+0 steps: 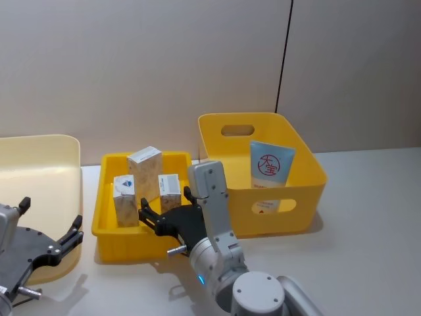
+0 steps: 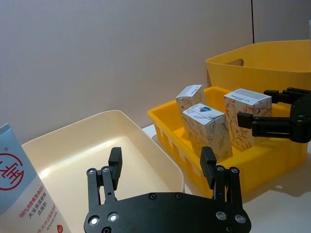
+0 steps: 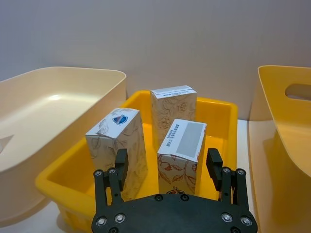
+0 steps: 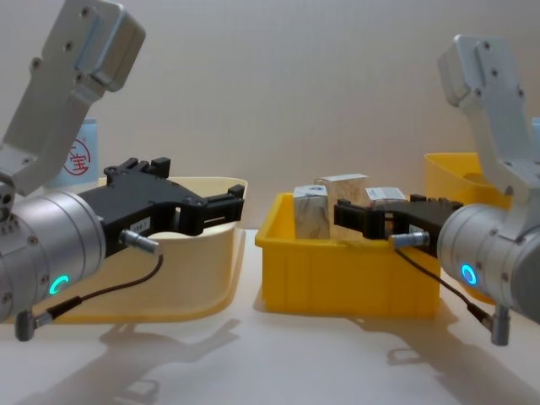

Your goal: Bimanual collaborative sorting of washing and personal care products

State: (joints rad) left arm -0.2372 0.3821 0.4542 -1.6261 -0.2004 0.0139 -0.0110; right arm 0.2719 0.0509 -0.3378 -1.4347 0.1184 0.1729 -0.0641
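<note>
3 leaf-print cartons upright in shallow yellow tray, none picked | 1 blue tube leaning in deep yellow bin, another tube at cream bin | right gripper fingers wide open, empty, at tray's near edge | left gripper open, empty, over cream bin | judged: cartons unsorted, early-mid

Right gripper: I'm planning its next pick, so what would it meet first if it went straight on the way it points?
Probably the nearest carton, standing in the small yellow tray. The right gripper is open, its fingers either side of that carton, just short of it. How much gap remains is hard to judge.
</note>
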